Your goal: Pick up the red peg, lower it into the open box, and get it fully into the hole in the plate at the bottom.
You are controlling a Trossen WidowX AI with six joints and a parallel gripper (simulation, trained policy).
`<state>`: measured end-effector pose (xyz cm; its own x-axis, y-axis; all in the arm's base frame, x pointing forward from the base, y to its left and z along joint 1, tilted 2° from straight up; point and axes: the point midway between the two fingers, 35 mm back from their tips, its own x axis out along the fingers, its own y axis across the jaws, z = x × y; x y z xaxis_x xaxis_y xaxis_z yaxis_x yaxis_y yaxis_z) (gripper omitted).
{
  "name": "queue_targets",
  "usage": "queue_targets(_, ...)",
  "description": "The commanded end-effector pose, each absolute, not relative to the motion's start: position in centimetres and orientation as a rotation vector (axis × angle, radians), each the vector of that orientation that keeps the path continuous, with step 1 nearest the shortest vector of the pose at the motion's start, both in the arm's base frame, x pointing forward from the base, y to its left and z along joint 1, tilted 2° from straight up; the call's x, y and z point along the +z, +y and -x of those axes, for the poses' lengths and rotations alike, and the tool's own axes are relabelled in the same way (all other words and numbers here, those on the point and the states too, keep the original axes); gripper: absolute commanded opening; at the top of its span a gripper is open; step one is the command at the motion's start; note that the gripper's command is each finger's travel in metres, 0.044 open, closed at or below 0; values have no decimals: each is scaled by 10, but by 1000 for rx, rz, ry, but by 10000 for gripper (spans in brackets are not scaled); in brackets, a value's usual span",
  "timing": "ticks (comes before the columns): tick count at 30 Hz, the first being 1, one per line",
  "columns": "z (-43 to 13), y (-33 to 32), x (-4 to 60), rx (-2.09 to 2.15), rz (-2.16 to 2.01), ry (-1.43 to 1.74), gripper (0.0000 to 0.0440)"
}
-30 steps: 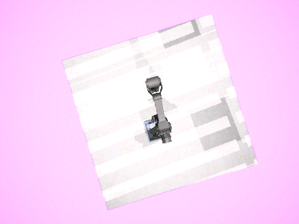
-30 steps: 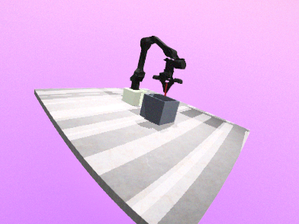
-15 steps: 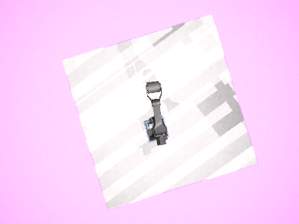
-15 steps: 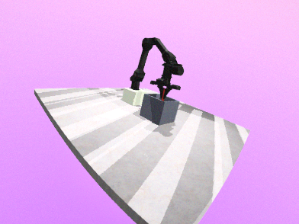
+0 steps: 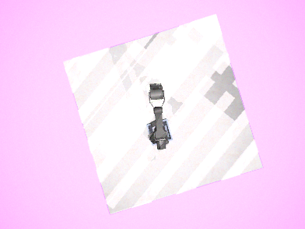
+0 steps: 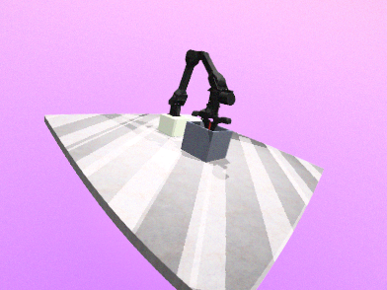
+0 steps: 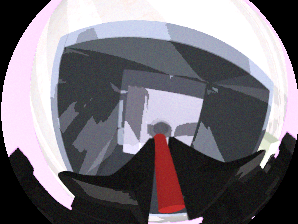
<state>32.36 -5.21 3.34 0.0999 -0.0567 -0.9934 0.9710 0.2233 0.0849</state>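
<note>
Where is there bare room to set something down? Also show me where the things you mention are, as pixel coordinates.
The exterior view shows bare tabletop from the open box [image 6: 197, 144] [image 7: 115, 31] to the near edge, and right of the box. It is crowded at the box mouth, where the gripper [image 6: 210, 129] [image 7: 161, 141] holds the red peg [image 6: 209, 126] [image 7: 167, 175].

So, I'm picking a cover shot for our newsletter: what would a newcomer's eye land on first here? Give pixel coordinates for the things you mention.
Probably the red peg [image 6: 209, 126] [image 7: 167, 175], bright between the black fingers of the claw [image 6: 210, 129] [image 7: 161, 141], over the open box [image 6: 196, 143] [image 7: 112, 31]. Next, the black arm [image 5: 159, 121] [image 6: 211, 66], arching from the pale green block [image 6: 169, 126] to that box.
</note>
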Motion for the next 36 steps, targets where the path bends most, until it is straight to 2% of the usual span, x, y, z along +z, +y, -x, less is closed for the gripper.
queue_targets(1, -324, -54, 25, -1003, -1026, 1205, 0)
queue_targets(4, -325, -55, 20, -1004, -1013, 1215, 14)
queue_targets(10, -325, -56, 10, -1009, -991, 1245, 109)
queue_targets(14, -324, -49, 10, -993, -1023, 1288, 109)
queue_targets(17, -328, -51, 15, -978, -1052, 1305, 138)
queue_targets(23, -334, -51, 24, -935, -1126, 1349, 140)
queue_targets(36, -343, -58, 45, -855, -1232, 1395, 181)
